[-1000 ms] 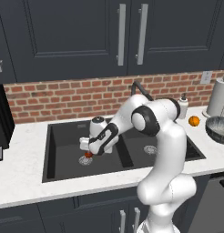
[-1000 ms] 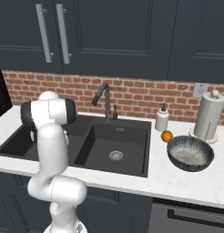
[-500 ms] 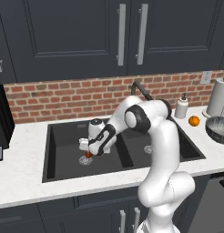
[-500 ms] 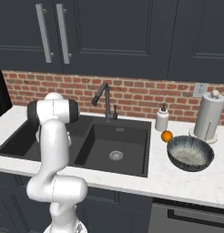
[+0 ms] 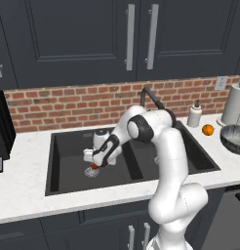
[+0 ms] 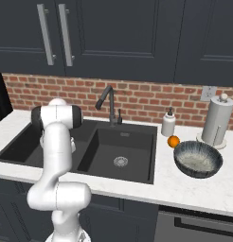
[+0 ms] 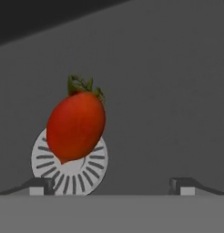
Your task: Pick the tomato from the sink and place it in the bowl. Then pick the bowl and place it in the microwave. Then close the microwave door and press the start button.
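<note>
The gripper (image 5: pixel 94 165) is now down in the left basin of the sink (image 5: pixel 63 146), lower and closer to the tomato (image 5: pixel 94 166) than a second ago, when the hand hung a little higher over the same drain. The arm's elbow has also swung round between the earlier pictures and now, while the base and the rest of the kitchen have not shifted. That descent suggests the reach is nearly finished and the first grasp of the task is about to be set up.

In the hand view the fingers (image 7: pixel 41 185) stand spread wide, one tip at each side of the lower edge, with nothing between them yet. The tomato (image 7: pixel 76 127) lies ahead of the fingers and nearer the left tip than the right, sitting over the round silver drain (image 7: pixel 68 169) with its green stem pointing away. It does not look centred in the gap, so a small sideways correction seems needed before closing.

The bowl (image 6: pixel 198 159) waits on the counter (image 6: pixel 184 189) far from the fingers, past the second basin, just beside an orange fruit (image 6: pixel 173 141) and a paper towel roll (image 6: pixel 217 120). Nothing has been moved into it, so every step of the task is still to do.
</note>
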{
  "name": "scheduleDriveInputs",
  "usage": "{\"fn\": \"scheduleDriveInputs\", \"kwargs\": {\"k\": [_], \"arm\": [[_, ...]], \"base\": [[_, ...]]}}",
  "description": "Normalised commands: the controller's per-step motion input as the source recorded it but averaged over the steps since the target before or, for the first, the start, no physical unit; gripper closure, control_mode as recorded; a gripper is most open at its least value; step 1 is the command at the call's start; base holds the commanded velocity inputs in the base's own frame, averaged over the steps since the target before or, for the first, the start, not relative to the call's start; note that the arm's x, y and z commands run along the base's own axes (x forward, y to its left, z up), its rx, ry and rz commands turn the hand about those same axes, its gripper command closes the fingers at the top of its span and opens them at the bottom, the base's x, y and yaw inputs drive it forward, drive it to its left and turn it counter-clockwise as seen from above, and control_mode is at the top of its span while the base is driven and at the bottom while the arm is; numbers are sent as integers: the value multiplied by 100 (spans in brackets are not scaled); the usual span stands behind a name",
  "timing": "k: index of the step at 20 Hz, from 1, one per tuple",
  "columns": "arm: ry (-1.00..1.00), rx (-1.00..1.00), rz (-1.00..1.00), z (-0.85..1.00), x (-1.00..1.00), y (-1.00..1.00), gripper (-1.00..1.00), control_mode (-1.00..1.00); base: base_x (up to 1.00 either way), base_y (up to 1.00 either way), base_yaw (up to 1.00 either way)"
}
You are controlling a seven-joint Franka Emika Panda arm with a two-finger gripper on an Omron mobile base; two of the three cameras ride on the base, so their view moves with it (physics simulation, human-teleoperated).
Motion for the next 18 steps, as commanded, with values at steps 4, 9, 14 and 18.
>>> {"fn": "scheduleDriveInputs", "kwargs": {"k": [4, 9, 14, 18], "arm": [[0, 0, 0, -22, 21, 18, -100, -100], [0, 0, 0, -30, 25, 10, -100, -100], [0, 0, 0, -29, 23, 2, -100, -100], [0, 1, 0, -25, 23, 0, -100, -100]], "base": [[0, 0, 0], [0, 0, 0], [0, 0, 0], [0, 0, 0]]}}
